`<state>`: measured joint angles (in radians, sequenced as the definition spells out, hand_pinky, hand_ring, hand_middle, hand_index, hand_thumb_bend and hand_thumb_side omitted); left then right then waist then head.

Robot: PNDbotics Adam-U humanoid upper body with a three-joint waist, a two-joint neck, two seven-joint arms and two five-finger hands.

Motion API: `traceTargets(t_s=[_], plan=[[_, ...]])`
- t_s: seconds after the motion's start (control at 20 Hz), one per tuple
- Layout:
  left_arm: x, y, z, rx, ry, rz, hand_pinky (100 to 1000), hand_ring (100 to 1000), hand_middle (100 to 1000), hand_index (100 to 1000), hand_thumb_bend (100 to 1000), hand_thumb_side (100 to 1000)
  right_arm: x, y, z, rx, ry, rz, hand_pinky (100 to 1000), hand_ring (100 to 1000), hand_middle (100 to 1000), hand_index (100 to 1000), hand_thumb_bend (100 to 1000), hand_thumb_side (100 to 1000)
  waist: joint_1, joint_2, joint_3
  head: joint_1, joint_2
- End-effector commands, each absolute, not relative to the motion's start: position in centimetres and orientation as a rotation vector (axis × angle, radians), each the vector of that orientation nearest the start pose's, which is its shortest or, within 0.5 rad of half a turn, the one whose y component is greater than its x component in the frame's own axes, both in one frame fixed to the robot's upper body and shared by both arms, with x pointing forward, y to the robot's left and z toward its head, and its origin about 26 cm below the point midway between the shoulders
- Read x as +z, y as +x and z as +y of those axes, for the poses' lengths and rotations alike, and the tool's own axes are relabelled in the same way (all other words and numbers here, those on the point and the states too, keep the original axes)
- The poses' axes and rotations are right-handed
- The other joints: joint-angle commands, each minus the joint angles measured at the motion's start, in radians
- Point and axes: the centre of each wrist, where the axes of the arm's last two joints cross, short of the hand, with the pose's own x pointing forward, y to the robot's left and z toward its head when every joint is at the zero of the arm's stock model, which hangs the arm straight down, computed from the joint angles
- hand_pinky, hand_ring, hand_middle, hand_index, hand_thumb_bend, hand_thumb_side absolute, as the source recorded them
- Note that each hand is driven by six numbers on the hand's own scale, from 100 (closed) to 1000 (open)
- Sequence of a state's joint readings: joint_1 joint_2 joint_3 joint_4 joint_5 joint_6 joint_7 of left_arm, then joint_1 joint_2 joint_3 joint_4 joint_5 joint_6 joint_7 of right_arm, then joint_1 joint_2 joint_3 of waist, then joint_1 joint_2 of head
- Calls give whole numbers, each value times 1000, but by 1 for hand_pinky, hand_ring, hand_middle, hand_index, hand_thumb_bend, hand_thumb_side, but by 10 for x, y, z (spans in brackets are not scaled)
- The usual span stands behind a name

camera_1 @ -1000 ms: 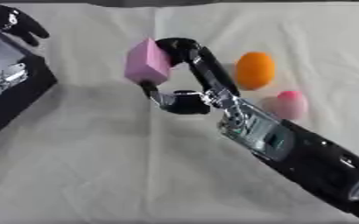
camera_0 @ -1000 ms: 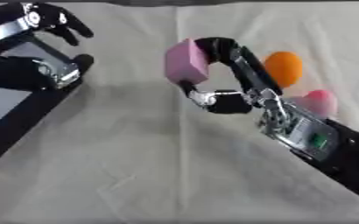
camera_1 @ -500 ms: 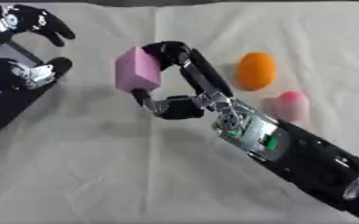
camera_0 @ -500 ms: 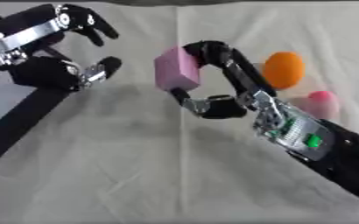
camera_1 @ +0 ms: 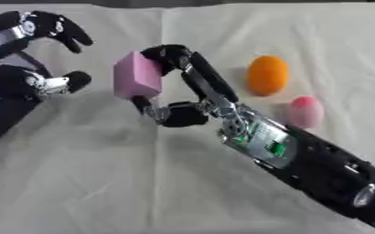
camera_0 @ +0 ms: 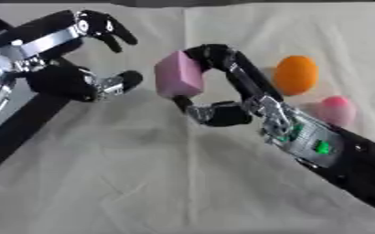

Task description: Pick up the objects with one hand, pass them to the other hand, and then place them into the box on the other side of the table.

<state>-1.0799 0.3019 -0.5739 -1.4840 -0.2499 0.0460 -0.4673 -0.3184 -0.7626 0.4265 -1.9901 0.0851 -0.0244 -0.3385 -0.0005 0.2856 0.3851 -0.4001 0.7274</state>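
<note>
Two hands close together over the cloth [camera_0: 142, 183], right hand [camera_0: 222, 98] pinching a pink block [camera_0: 177, 75] between fingers and thumb, left hand [camera_0: 71, 68] spread open just beside it, orange ball [camera_0: 296, 75] and pink egg-shaped object [camera_0: 335, 109] beyond the right fingers

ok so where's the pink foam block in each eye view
Left eye view: the pink rectangular foam block sits upper centre, pinched by the right robot hand.
Right eye view: the same block shows further left, upper left of centre.
Shared landmark: the orange ball lies on the cloth to its right.
</note>
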Motion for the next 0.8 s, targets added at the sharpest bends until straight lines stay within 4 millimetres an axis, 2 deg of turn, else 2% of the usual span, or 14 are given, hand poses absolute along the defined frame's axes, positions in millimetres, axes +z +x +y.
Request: traceTargets(t_s=[0.05,0.4,0.8], plan=[[294,373,56,-1777,91,-2008,926,762,781,807,460,584,183,285,-241,834,-405,-2212,644,644,500,596,100,111,1,1,3,-6,-11],[293,370,48,-1813,103,-2043,927,769,778,813,574,592,187,286,-240,841,-420,-2184,642,643,500,596,100,108,1,5,4,-8,-14],[291,369,35,-1842,147,-2070,918,770,775,812,604,596,188,287,-238,847,-443,-2155,640,642,499,595,100,100,1,7,5,-15,-19]])
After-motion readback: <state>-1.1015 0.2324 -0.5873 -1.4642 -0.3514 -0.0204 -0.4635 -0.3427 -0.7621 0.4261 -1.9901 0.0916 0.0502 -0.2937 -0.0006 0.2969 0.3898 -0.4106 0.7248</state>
